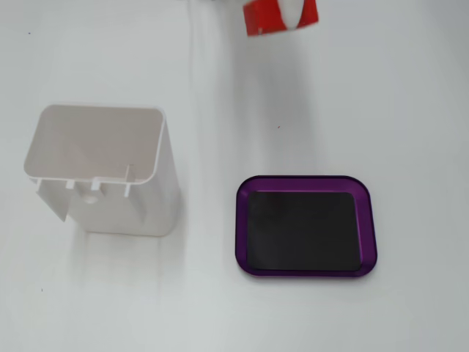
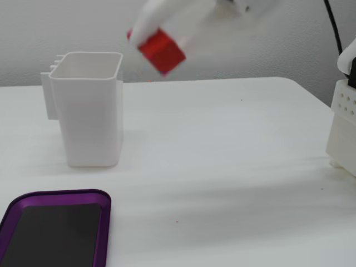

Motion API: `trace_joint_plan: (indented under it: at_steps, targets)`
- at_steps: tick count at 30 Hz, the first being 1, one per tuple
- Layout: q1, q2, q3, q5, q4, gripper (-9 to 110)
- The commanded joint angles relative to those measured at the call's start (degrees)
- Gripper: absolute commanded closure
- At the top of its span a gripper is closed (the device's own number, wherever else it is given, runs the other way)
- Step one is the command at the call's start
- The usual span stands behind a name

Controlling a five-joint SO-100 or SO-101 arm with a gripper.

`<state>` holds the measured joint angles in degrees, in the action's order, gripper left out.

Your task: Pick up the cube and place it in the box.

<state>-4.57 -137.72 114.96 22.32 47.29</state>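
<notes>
Up near the top edge of a fixed view my gripper holds the cube, the red block pinched between my white fingers, one of which crosses its face there. In another fixed view the same grasp shows as a blur: my gripper slants down from the upper right, and the cube sits at its tip, raised well clear of the table. So my jaws are clamped on the cube, though the smear hides exactly how the pads meet its sides. In that side-on view the cube hangs just right of the rim of the white container and higher than it, against the grey wall. Seen from above, the white container stands at the left, upright and open-topped. The box, with its purple rim and black floor, lies lower right of centre in the view from above, well apart from the cube. In the side-on view the box appears only as a corner at the lower left. Nothing lies in the box as far as either view shows. A white structure stands at the right edge of the side-on view.
</notes>
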Motion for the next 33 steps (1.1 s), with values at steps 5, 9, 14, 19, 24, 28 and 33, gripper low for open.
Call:
trace_joint_plan:
  at_steps: [5, 9, 14, 19, 24, 28, 33]
  targets:
    - [0.26, -1.58, 14.85, 1.41, -30.59, 102]
    - [0.88, 8.88, 13.45, -7.47, -35.68, 102]
    - [3.34, 24.17, 0.97, -21.45, -34.63, 102]
    - [3.16, 32.26, -8.17, -27.51, -26.89, 102]
    - [0.97, 34.01, -10.2, -27.95, -26.02, 102]
    - [-1.85, 34.28, -10.2, -28.04, -25.84, 102]
    - [-3.96, 34.28, -9.76, -27.77, -25.84, 101]
